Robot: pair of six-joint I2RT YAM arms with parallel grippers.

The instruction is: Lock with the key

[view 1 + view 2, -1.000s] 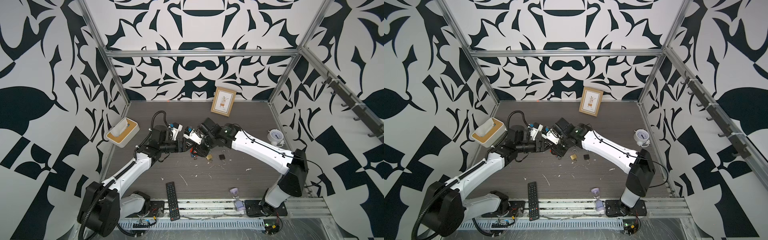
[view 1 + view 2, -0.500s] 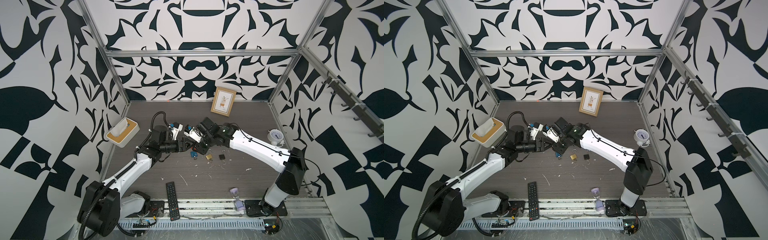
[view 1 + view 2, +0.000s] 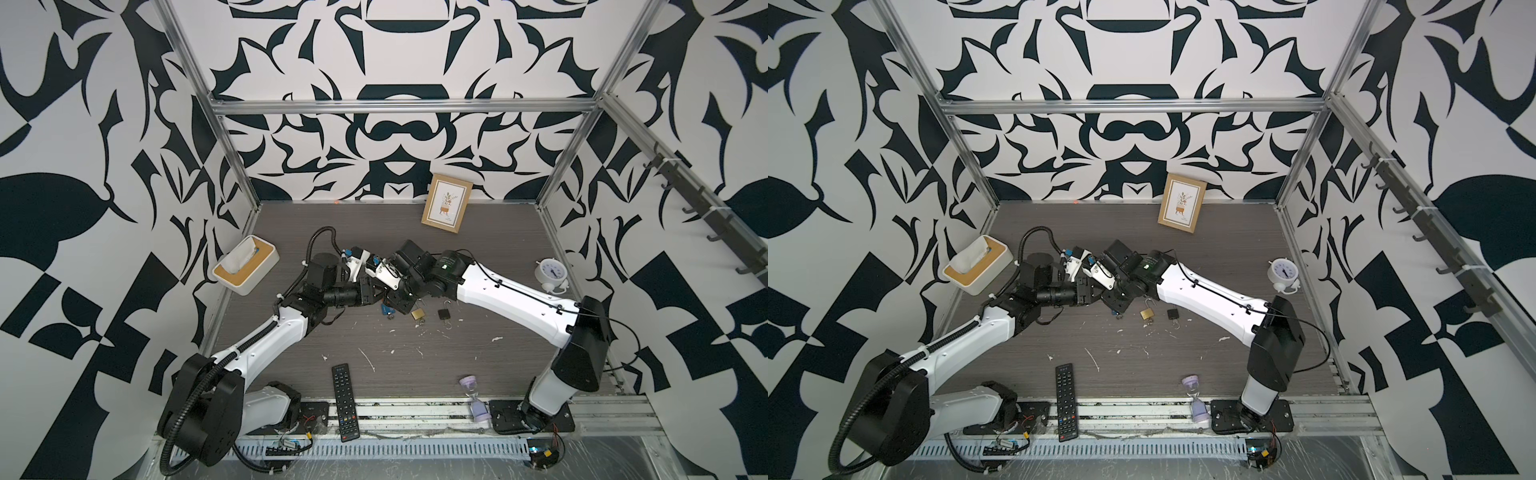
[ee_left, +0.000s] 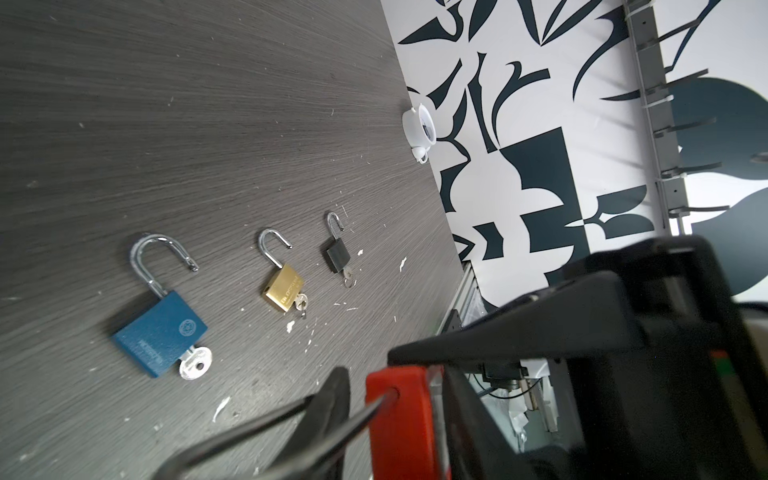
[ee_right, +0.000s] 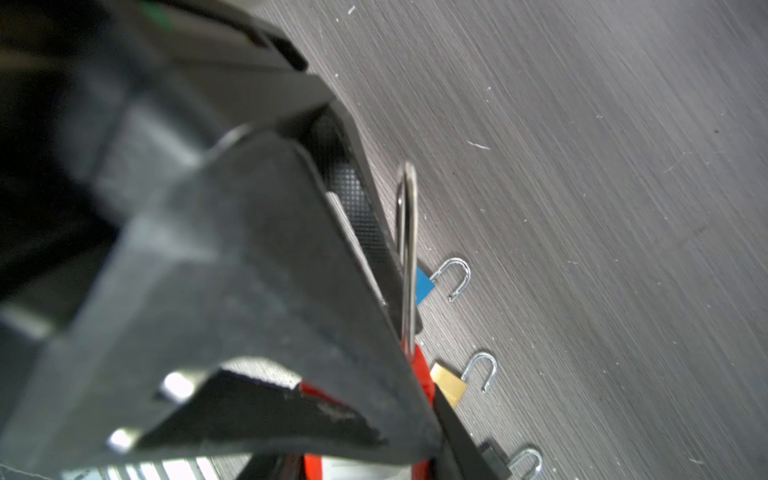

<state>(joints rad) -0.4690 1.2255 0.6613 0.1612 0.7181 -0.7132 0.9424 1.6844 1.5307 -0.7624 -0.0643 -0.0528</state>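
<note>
A red padlock [image 4: 399, 419] hangs above the table, and my right gripper [image 5: 374, 457] is shut on its body. Its long steel shackle [image 5: 407, 249] points toward my left gripper [image 4: 357, 436]. One left finger [image 4: 332, 399] lies against the shackle, and I cannot see whether both fingers press it. The red padlock's key is hidden. In a top view both grippers [image 3: 376, 291] [image 3: 401, 301] meet mid-table. Below them lie a blue padlock [image 4: 160, 332], a brass padlock [image 4: 282, 293] and a small black padlock [image 4: 336, 255], each with its shackle open and a key in it.
A tissue box [image 3: 245, 270] stands at the left edge. A picture frame [image 3: 446, 208] leans on the back wall and an alarm clock [image 3: 550, 274] stands at the right. A remote [image 3: 345, 401] and an hourglass [image 3: 476, 399] sit near the front. White flecks dot the table.
My left gripper's jaws have narrowed around the red padlock's shackle. Both grippers have shifted slightly toward each other and the front, with the right one still holding the padlock.
</note>
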